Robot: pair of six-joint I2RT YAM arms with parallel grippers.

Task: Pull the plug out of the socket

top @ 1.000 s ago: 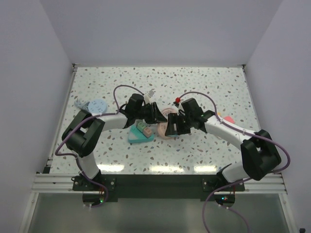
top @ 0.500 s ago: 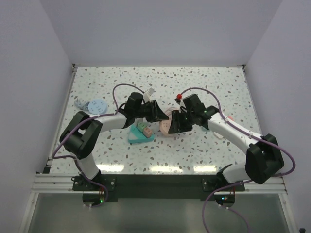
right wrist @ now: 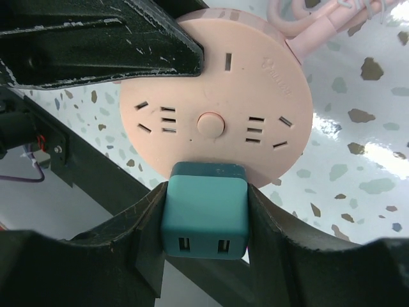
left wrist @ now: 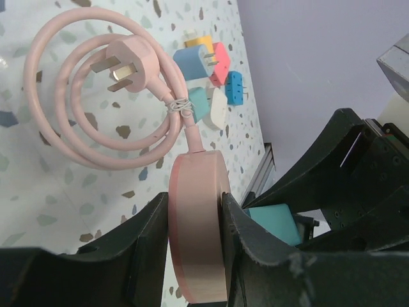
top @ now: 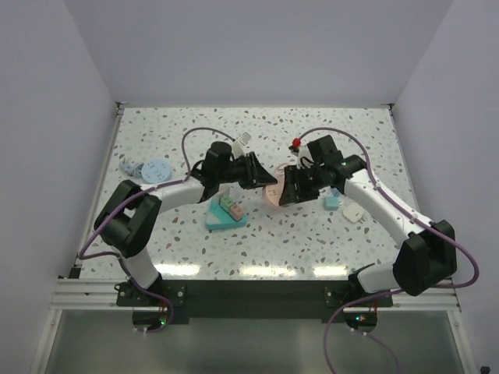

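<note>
Two tools face each other over the counter's (top: 312, 234) middle. The left tool (left wrist: 195, 246) pinches the round pink socket (right wrist: 217, 109) across its thickness. The right tool (right wrist: 204, 224) clamps the teal square plug (right wrist: 204, 192), which sits seated in the socket's face, straight ahead of its fingers.

Teal tray (top: 216, 223) mid-table; blue discs (top: 150, 169) far left; white adapter (top: 355, 211) right.
</note>
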